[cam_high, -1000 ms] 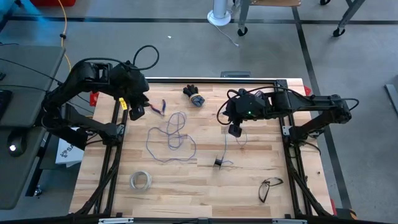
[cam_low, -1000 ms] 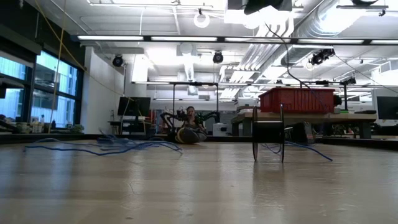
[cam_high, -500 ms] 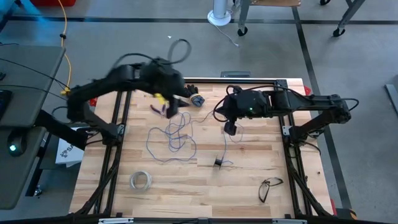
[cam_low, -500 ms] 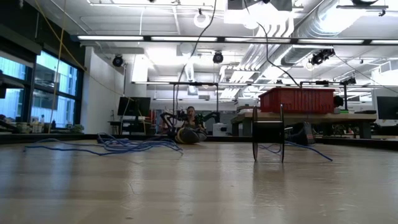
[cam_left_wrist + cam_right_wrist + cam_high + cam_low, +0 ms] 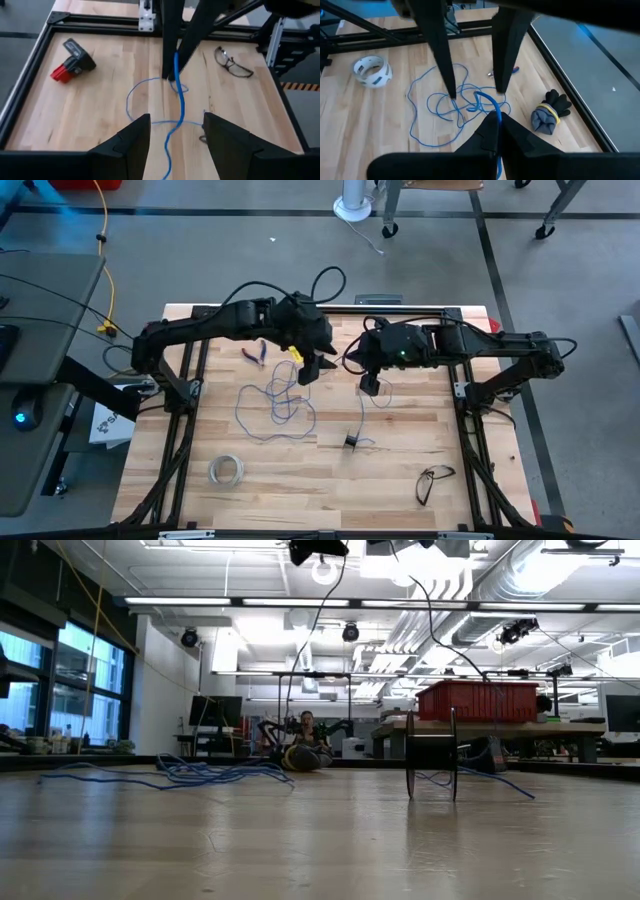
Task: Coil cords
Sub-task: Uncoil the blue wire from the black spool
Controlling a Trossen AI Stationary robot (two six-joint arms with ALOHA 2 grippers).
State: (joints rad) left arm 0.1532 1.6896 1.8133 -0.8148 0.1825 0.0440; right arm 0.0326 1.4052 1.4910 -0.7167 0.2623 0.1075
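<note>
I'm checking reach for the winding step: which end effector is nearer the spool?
Right. The right end effector hangs just behind the spool, shut on the wire; the left end effector is open, farther off to the left.

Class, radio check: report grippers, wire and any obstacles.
Left gripper open above the wire. Right gripper shut on the wire, raised. Spool stands on the table. Pliers lie near the loops.

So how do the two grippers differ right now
The left gripper is open, its fingers spread to either side of the blue wire without gripping it. The right gripper is shut on the wire, which runs out from its closed tips. The left arm reaches far across the table toward the middle; the right arm stretches in about as far. Both hang above the table near its centre, facing each other.
</note>
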